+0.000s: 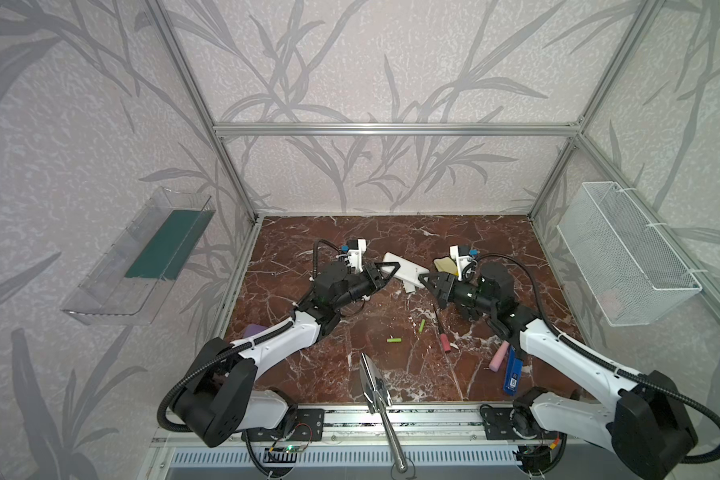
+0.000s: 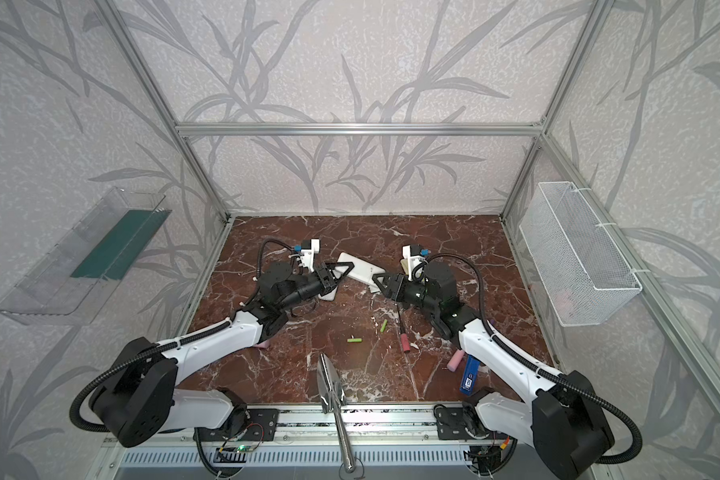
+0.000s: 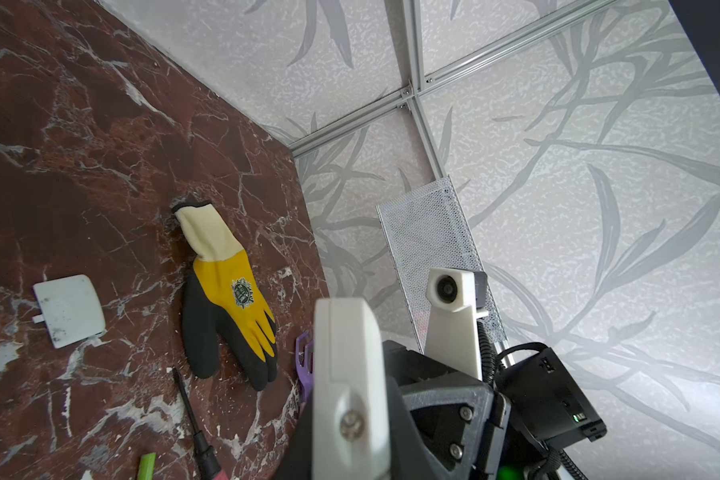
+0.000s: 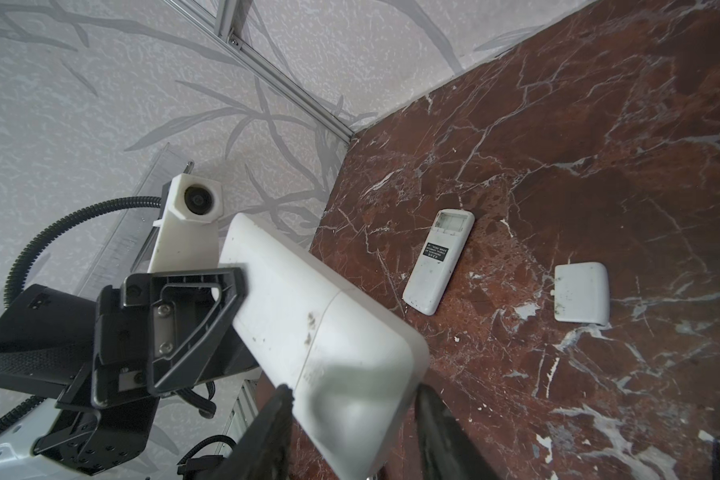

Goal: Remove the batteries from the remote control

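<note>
A white remote control (image 1: 404,269) hangs above the table's middle, held between my two grippers. My left gripper (image 1: 385,275) is shut on its far end; one black finger (image 4: 221,307) lies across the casing. My right gripper (image 4: 352,415) straddles the near, rounded end, with both fingers against its edges. The remote's back looks closed, with a seam across it. Two lime green batteries (image 1: 421,325) (image 1: 393,340) lie loose on the marble in both top views. Another white remote (image 4: 438,262) lies flat with its compartment open, and a loose cover (image 4: 582,293) beside it.
A pink-handled screwdriver (image 1: 443,338), a pink cylinder (image 1: 499,356) and a blue object (image 1: 513,374) lie under the right arm. A metal trowel (image 1: 375,382) sticks over the front edge. A yellow glove (image 3: 225,291) lies behind. A wire basket (image 1: 624,253) hangs on the right wall.
</note>
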Motion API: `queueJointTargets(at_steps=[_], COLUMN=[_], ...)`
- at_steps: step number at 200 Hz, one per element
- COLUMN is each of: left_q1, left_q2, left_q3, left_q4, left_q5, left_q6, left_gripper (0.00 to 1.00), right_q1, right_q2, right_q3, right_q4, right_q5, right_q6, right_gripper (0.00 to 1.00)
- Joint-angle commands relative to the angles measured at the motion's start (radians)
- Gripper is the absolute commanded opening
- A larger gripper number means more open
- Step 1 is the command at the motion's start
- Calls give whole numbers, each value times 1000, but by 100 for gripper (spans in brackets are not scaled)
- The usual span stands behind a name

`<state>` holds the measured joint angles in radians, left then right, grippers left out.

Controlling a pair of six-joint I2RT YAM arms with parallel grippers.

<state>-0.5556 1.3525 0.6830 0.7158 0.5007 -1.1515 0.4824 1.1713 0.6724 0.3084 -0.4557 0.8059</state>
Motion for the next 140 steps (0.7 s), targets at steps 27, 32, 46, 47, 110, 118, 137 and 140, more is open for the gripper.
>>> queueJointTargets(at_steps=[27, 32, 46, 47, 110, 118, 137, 140], left_q1=[-7, -7, -7, -7, -8, -9, -10, -9], left_q2=[22, 25, 34, 35, 53, 55, 53, 53], left_q3=[4, 4, 0, -1, 5, 6, 4, 5], left_q4=[135, 143, 166, 168, 227, 229, 233, 235], left_q5=[76, 81, 87, 87, 112, 114, 115, 115], left_q6=[-57, -60, -73, -74, -106, -108, -111, -111], left_gripper=[0, 0, 0, 0, 0, 0, 0, 0], right_q1=[-12, -14, -18, -18, -35, -34, -34, -34], right_q2=[41, 43, 47, 47, 69, 75, 92, 93], right_q3=[10, 7, 3, 2, -13, -8, 0, 1], right_q4=[120, 130, 141, 142, 247, 251, 273, 277], right_q5=[-57, -62, -73, -73, -152, -160, -182, -185], right_q6=[30, 34, 42, 41, 72, 74, 78, 79], right_gripper=[39, 38, 34, 34, 39, 39, 39, 39])
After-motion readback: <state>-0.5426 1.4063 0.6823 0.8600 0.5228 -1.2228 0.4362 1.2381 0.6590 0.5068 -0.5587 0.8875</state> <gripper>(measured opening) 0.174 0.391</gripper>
